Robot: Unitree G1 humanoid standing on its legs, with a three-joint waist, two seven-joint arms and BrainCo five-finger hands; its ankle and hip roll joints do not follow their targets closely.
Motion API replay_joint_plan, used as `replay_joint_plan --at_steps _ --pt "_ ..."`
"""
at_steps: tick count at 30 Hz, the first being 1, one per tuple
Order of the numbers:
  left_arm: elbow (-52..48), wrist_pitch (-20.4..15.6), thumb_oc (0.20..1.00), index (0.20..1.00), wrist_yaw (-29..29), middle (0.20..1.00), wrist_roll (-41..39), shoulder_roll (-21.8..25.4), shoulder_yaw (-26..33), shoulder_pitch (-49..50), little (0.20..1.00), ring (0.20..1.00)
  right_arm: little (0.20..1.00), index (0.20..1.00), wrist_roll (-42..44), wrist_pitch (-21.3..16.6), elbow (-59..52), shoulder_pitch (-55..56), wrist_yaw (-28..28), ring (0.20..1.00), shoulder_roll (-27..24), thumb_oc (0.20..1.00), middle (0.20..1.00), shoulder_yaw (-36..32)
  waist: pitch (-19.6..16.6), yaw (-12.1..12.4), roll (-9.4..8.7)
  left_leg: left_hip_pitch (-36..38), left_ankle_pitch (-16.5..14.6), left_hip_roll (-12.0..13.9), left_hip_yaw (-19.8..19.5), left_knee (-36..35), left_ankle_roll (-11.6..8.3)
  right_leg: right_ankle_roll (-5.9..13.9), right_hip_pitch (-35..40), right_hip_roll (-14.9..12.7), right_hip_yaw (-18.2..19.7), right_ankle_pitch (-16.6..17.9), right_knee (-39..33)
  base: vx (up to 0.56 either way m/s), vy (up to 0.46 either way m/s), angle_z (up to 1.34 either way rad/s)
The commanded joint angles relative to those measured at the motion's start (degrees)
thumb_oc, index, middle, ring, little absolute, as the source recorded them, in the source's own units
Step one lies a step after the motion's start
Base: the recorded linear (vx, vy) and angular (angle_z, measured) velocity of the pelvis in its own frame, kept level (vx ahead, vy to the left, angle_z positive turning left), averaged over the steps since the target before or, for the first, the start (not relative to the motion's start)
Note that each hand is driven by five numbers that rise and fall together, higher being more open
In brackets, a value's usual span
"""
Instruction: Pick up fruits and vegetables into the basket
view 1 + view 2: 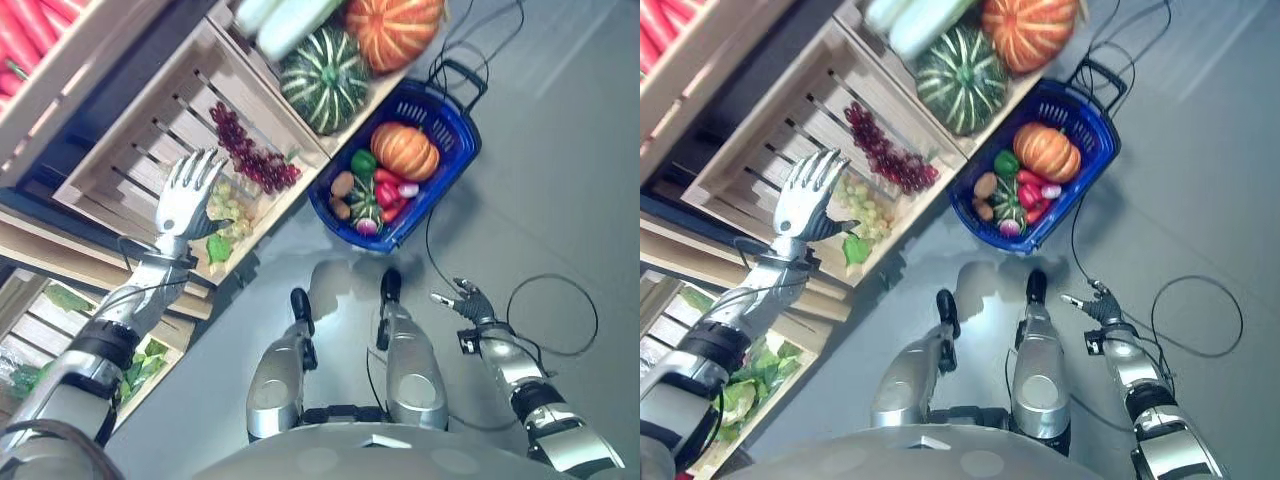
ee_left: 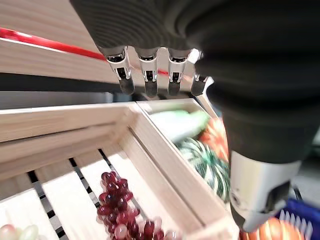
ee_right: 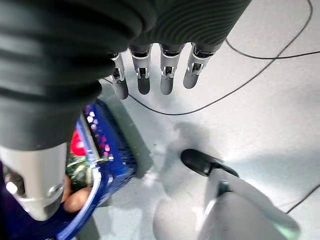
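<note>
The right hand [image 1: 468, 300] hangs low over the floor [image 1: 560, 180], fingers relaxed and empty. Farther off, the left hand [image 1: 188, 195] hovers spread wide above green grapes [image 1: 232, 205] in the wooden crate [image 1: 120, 150], beside purple grapes [image 1: 255, 155]. The blue basket [image 1: 455, 130] holds an orange pumpkin [image 1: 404, 151] and small vegetables.

No text, label or number can be read; the crates and basket show none.
</note>
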Motion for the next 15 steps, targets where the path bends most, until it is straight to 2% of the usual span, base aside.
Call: replay_joint_plan --at_steps 1,3,6,12,13,15 --pt "2.3 5.4 1.000 1.000 -0.2 1.000 6.9 2.7 -0.5 -1.3 1.000 1.000 1.000 1.000 1.8 0.0 -4.8 2.1 -2.3 1.000 -3.0 1.000 1.000 1.4 -1.7 -2.0 -1.15 -7.8 -4.8 3.2 2.6 11.6 -1.46 4.04 -4.8 -4.6 0.9 -5.9 10.0 -0.03 0.013 -0.02" --pt "4.1 7.0 1.000 1.000 -1.6 1.000 8.2 3.9 -2.6 -3.4 1.000 1.000 1.000 1.000 2.4 0.2 -6.8 1.3 -2.6 1.000 -4.1 1.000 1.000 1.5 -0.7 -2.8 -1.14 -9.7 -4.9 3.3 3.2 13.1 -1.48 3.97 -6.9 -4.3 1.5 -5.8 11.2 -0.04 0.001 -0.02" --pt "6.7 7.6 1.000 1.000 -4.8 1.000 10.5 5.7 -5.7 -6.7 1.000 1.000 1.000 1.000 3.2 0.9 -11.4 0.3 -4.1 1.000 -6.2 1.000 1.000 1.5 1.3 -4.0 -1.12 -14.1 -5.4 3.7 3.5 17.0 -1.52 3.73 -11.1 -3.7 2.8 -5.9 14.0 -0.03 -0.007 -0.01" --pt "8.4 9.1 1.000 1.000 -10.9 1.000 12.5 6.7 -8.4 -8.0 1.000 1.000 1.000 1.000 3.4 2.6 -17.5 0.3 -5.6 1.000 -8.5 1.000 1.000 0.6 1.4 -5.3 -0.68 -20.1 -5.9 3.8 3.6 20.1 -1.61 3.54 -17.1 -3.0 4.0 -5.9 16.1 -0.01 0.015 -0.02" --pt "9.3 10.3 1.000 1.000 -12.9 1.000 13.0 6.8 -8.7 -8.0 1.000 1.000 1.000 1.000 3.2 2.8 -18.7 0.3 -5.7 1.000 -9.1 1.000 1.000 -0.1 1.4 -5.7 -0.52 -21.4 -6.1 3.9 3.8 21.1 -1.63 3.51 -18.5 -2.9 4.3 -5.9 16.7 0.01 0.032 -0.03" --pt "10.2 11.0 1.000 1.000 -12.8 1.000 13.0 6.5 -8.9 -8.0 1.000 1.000 1.000 1.000 3.4 2.8 -19.0 0.2 -5.8 1.000 -9.4 1.000 1.000 -0.3 1.4 -5.9 -0.45 -22.4 -6.3 4.0 3.8 21.8 -1.69 3.47 -19.4 -2.8 4.6 -5.9 17.2 0.01 0.030 -0.04"
